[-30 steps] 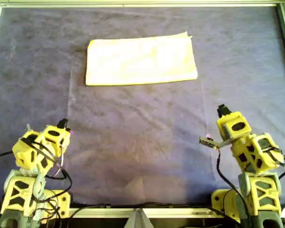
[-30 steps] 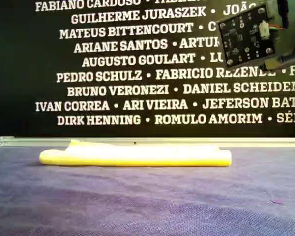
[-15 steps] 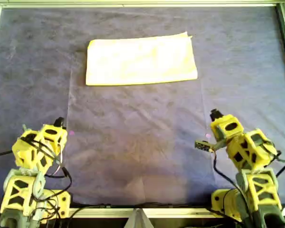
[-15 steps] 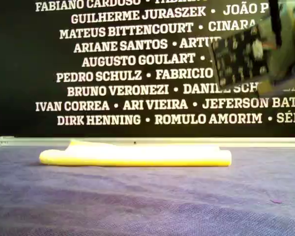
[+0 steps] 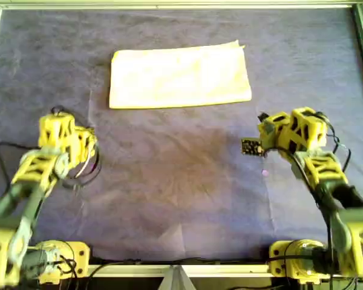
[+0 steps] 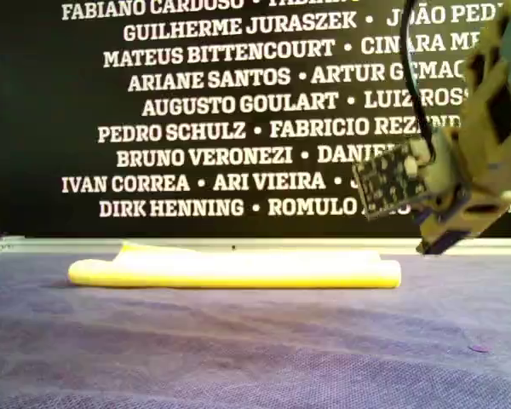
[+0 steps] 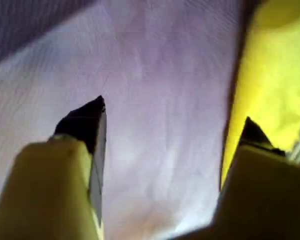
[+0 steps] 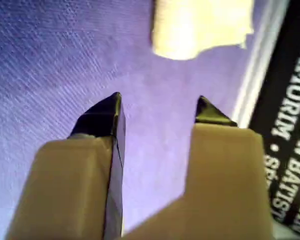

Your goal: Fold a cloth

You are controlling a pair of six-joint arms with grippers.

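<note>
My first gripper (image 7: 172,117): fingers spread wide, empty, cloth (image 7: 277,75) just beyond one tip. My second gripper (image 8: 160,107): fingers apart, empty, cloth ahead.

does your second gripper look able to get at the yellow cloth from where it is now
Probably yes. My second gripper is open and empty, the cloth lies ahead of it, and only bare purple sheet shows between them, nothing in the way.
</note>
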